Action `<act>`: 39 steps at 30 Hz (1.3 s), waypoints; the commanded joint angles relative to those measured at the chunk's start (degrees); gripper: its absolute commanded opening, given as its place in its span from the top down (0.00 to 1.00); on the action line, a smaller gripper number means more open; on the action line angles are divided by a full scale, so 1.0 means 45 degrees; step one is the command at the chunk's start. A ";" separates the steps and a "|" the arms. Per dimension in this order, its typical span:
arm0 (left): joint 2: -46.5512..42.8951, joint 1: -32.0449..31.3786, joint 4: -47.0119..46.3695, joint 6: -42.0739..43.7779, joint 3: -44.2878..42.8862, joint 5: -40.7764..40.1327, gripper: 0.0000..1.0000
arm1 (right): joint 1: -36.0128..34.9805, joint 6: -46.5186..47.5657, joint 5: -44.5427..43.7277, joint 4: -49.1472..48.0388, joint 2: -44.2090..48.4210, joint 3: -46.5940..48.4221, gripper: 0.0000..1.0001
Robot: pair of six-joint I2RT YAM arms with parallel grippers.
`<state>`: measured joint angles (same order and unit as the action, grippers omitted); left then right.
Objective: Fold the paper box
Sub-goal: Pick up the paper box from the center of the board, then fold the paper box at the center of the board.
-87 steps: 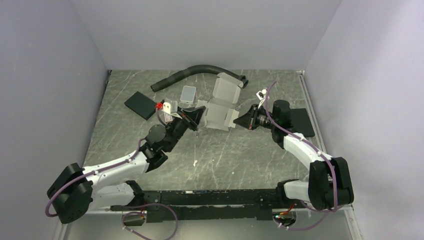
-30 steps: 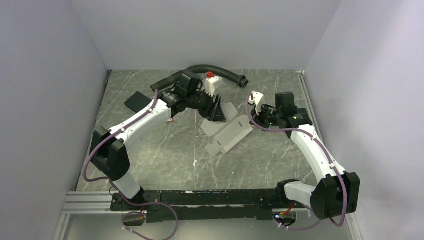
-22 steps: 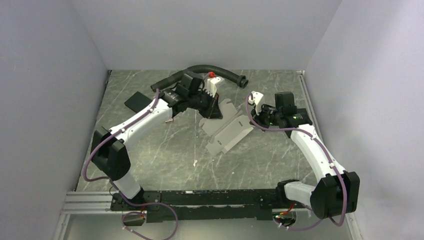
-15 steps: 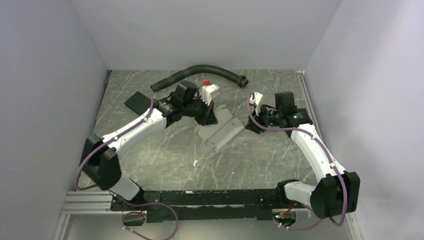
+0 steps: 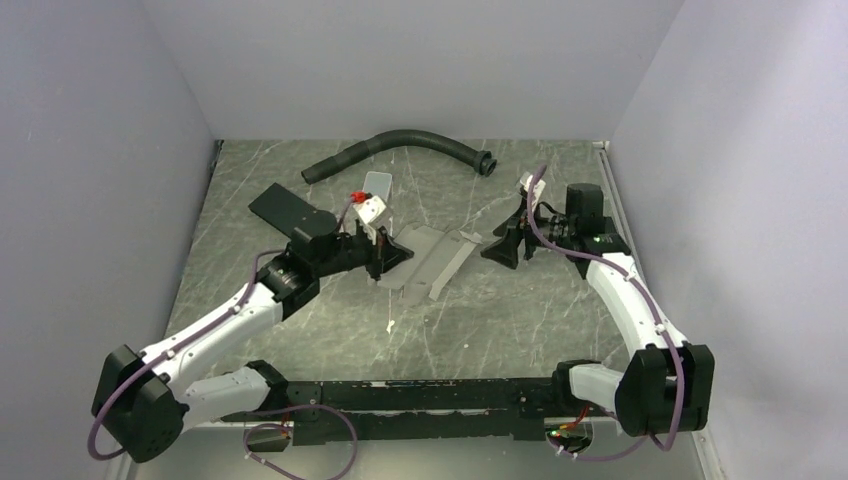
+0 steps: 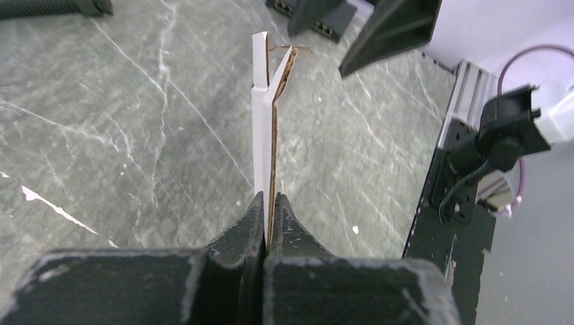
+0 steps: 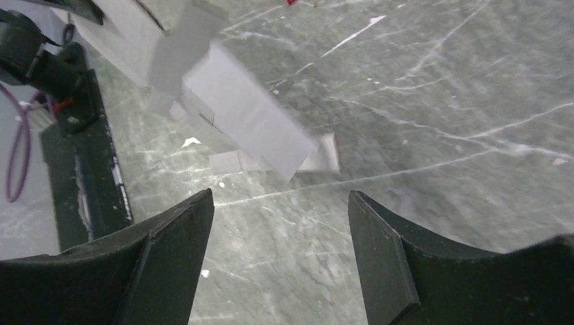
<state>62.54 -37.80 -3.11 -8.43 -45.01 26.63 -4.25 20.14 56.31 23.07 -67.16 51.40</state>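
The flattened white cardboard paper box (image 5: pixel 432 262) is near the middle of the grey marble table (image 5: pixel 330 310). The left gripper (image 6: pixel 268 212) is closed tightly on its left edge. The right gripper (image 5: pixel 497 247) stands wide apart just right of it, holding nothing.

This is looking like a robotics lab cell: pale walls (image 5: pixel 420 60) are boxing in a grey marble-patterned table (image 5: pixel 330 320) on the left, far and right, and the left arm (image 5: pixel 215 325) and right arm (image 5: pixel 620 295) are sitting bolted to a black rail (image 5: pixel 420 395) at its near edge.
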 commanded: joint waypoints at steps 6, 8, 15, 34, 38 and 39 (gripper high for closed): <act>-0.1752 0.0605 -0.4045 -0.2834 0.1662 -0.0429 1.00 | 0.0043 -0.5561 0.2362 -0.8065 -0.0235 -0.2698 0.24; -0.1956 0.0641 -0.4284 -0.3119 0.1838 -0.0396 1.00 | 0.0040 -0.5975 0.2285 -0.8779 -0.0251 -0.2987 0.24; -0.1850 0.0685 -0.4577 -0.3583 0.2084 0.0053 1.00 | 0.0088 -0.3002 0.3447 -0.5952 0.0025 -0.1449 0.25; -0.0045 0.0808 -0.1034 -0.1878 -0.0457 0.2935 1.00 | -0.1563 1.1203 0.2070 0.7651 -0.2052 0.6792 0.13; 0.0111 0.0803 -0.1329 -0.2063 -0.0386 0.2968 1.00 | -0.2169 1.1112 0.1573 0.7481 -0.2375 0.6785 0.16; 0.0145 0.0803 -0.1365 -0.2089 -0.0402 0.2961 1.00 | -0.2311 1.1066 0.1507 0.7382 -0.2407 0.6699 0.16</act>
<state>62.72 -34.35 -7.70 -17.74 -45.12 37.85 -12.47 67.35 64.73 56.07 -77.93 80.12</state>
